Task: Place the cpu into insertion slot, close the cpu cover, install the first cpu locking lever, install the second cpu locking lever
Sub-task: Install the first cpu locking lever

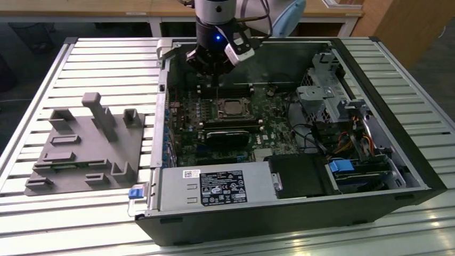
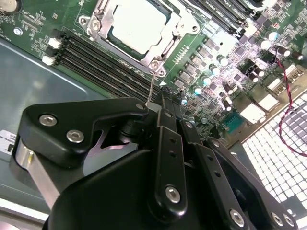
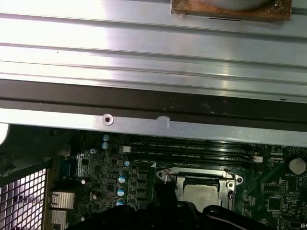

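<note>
Cpu sits in the insertion slot, centre of the exterior view. Slatted table carries the open computer case, with the green motherboard inside. Gripper hangs upper middle of the frame, just above the slot, jaws drawn together. Cpu cover lies down over it. Thin locking lever stands upright, meeting the gripper tip. Whether it is pinched, cannot tell.

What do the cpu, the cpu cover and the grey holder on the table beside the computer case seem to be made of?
The cpu: metal top, matte pale silver-grey, evenly dull. The cpu cover: probably stamped steel, bright with sharp glints. The grey holder: likely plastic, perhaps printed; uniformly matte, no shine.
</note>
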`<control>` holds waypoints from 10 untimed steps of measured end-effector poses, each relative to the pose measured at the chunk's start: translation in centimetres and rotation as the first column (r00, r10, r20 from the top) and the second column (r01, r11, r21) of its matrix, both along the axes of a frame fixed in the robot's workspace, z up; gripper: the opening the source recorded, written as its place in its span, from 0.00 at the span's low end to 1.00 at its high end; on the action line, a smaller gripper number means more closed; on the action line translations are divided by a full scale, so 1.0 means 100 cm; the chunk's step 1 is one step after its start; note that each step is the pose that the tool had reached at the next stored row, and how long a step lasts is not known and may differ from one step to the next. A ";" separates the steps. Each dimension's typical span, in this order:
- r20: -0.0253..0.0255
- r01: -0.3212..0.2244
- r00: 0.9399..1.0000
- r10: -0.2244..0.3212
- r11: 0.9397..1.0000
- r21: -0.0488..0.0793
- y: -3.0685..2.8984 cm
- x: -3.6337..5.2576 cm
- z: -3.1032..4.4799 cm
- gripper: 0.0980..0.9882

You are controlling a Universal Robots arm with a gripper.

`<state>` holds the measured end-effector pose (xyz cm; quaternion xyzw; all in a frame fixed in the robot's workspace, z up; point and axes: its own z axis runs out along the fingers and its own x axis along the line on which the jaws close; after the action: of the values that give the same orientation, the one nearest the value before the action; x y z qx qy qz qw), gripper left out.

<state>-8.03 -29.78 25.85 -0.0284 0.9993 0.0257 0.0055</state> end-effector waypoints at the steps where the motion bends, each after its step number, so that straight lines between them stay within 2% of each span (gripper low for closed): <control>1: 0.000 0.000 1.000 0.000 1.000 0.000 0.0000 0.0005 0.0000 0.02; 10: 0.000 0.000 1.000 0.000 1.000 0.000 0.0001 0.0072 -0.0003 0.02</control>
<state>-7.31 -29.78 25.82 -0.0284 0.9992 0.0258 0.0056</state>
